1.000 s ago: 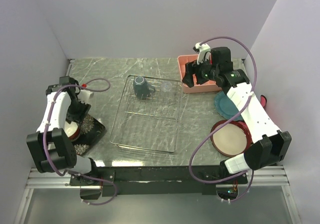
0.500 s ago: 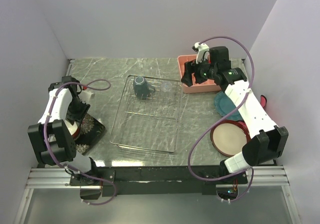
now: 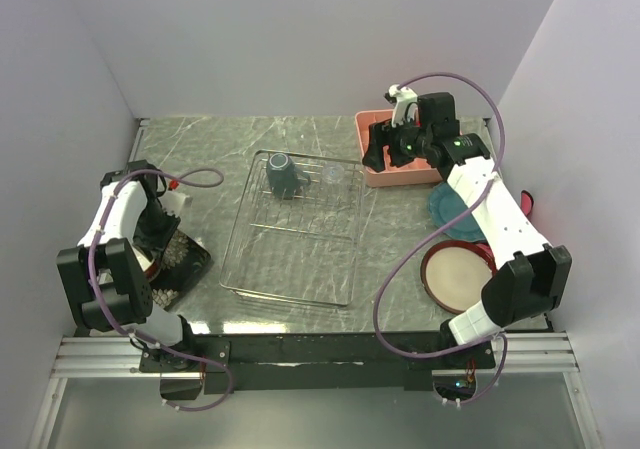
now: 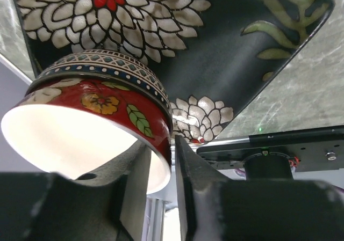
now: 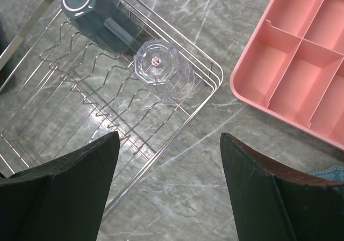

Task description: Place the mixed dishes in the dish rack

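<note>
Left gripper (image 4: 161, 156): closed narrow on the rim of the red floral bowl with a white inside (image 4: 97, 117), one finger inside the rim and one outside.
Red floral bowl: tilted, at the left side of the table, over the black floral square plate (image 4: 220, 53). Whether it touches the plate cannot be told.
Right gripper (image 5: 169, 160): fingers wide apart, holding nothing, hovering above the grey marbled table (image 3: 200, 159) between the rack's far right corner and the pink compartment tray (image 5: 301, 58).
Wire-grid dish rack (image 3: 290, 264): mid-table, between the arms.
Grey-blue mug (image 5: 88, 7): standing upside down in the rack's far left corner.
Clear glass (image 5: 161, 69): in the rack's far right corner, beside the mug.
Teal scalloped plate (image 3: 445, 214): on the table, right of the rack.
Red-rimmed cream round plate (image 3: 459, 279): on the table, nearer than the teal plate.
</note>
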